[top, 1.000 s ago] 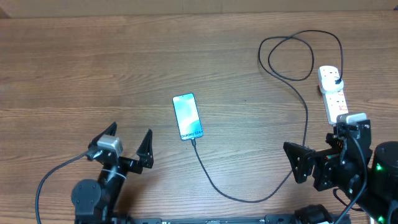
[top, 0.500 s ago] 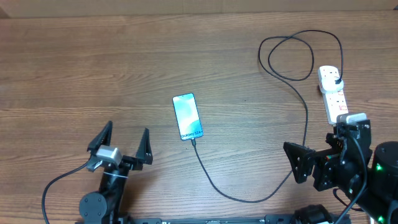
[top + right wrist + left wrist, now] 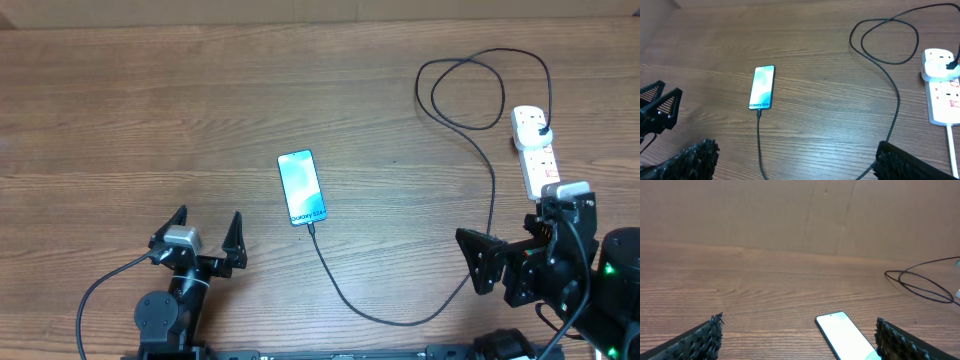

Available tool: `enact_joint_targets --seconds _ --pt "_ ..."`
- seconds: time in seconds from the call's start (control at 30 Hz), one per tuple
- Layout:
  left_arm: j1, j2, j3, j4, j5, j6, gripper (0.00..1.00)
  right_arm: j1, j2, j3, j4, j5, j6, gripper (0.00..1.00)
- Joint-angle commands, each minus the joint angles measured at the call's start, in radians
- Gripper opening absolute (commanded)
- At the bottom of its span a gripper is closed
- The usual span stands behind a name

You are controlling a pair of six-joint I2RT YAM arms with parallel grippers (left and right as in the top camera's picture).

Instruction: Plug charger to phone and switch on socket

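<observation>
Left pincer [image 3: 208,222] and right pincer [image 3: 478,262] spread, empty, at the desk's [image 3: 150,100] near edge.
Charger [image 3: 380,315] apparently seated in lit phone [image 3: 301,188], so both stand clear; socket [image 3: 535,150] switch unreadable.

Open table [image 3: 150,120] leftward; cable [image 3: 493,195], seemingly flat, beside socket [image 3: 538,160].

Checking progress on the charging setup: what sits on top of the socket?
The white block of the charger sits in the second outlet from the far end of the socket; the other outlets look bare. Its pins are hidden inside, and the switch positions are too small to read.
</observation>
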Motion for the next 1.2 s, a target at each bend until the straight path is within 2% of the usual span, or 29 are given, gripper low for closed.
enact_joint_targets --seconds 0.0,0.8,0.93,1.07,1.17 --pt "0.005 -0.008 -0.003 -0.003 -0.011 0.019 1.0 -0.003 -0.004 -0.003 0.003 0.006 0.0 1.0" --pt "0.005 -0.008 -0.003 -0.003 -0.011 0.019 1.0 -0.003 -0.004 -0.003 0.003 0.005 0.0 1.0" --pt "0.005 -0.008 -0.003 -0.003 -0.011 0.019 1.0 0.016 -0.004 -0.004 0.019 0.059 -0.004 1.0" --pt "0.005 -0.008 -0.003 -0.003 -0.011 0.019 0.99 0.079 -0.007 -0.071 0.149 0.1 -0.004 1.0" --pt "0.005 -0.008 -0.003 -0.003 -0.011 0.019 1.0 0.081 -0.015 -0.188 0.305 0.123 -0.004 1.0"
